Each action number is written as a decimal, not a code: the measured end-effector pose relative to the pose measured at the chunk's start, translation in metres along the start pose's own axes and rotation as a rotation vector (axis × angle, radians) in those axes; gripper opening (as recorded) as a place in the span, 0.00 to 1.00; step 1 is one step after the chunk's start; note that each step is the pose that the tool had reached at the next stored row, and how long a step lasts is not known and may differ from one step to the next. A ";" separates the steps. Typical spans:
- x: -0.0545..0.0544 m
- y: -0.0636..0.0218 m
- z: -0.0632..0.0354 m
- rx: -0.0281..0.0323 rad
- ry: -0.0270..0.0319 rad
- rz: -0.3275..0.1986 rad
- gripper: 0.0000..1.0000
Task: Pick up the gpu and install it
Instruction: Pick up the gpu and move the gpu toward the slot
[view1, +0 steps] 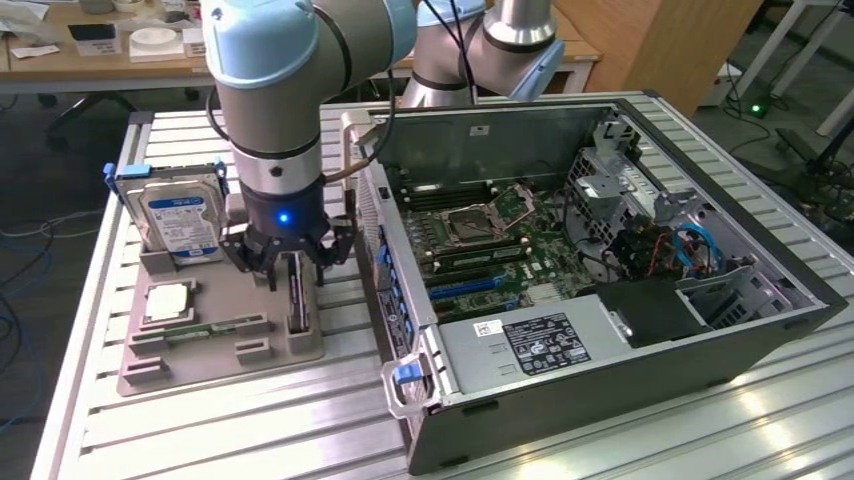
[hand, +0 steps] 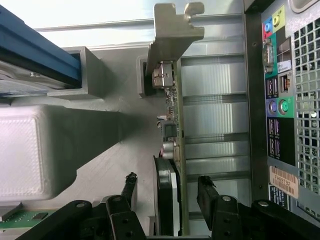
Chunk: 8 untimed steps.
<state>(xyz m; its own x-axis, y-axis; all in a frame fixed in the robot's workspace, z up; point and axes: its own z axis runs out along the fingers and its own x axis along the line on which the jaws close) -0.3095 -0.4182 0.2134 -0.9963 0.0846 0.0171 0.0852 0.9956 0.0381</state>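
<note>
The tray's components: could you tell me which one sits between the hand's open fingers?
The gpu, on edge within the hand; the hard drive, processor and memory stick sit apart.

Brushed metal, matt plastic, ribbed aluminium.
The thin green circuit-card gpu (hand: 172, 135) ends in a silver sheet-metal bracket (hand: 172, 55) with a dull brushed sheen; the grey moulded plastic holder (view1: 214, 365) is matt (finely layered, slightly rough). The ribbed aluminium table (view1: 240, 430) glints softly; the dark computer case (view1: 601, 390) is smooth painted metal.
</note>
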 end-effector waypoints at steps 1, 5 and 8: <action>0.000 0.0000 0.0000 0.0001 0.0001 0.000 0.60; 0.000 -0.0001 0.0001 0.0001 0.0001 0.000 0.59; 0.000 -0.0001 0.0001 0.0002 0.0002 0.000 0.52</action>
<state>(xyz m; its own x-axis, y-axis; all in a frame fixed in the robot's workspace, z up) -0.3096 -0.4183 0.2133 -0.9963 0.0846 0.0172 0.0852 0.9956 0.0380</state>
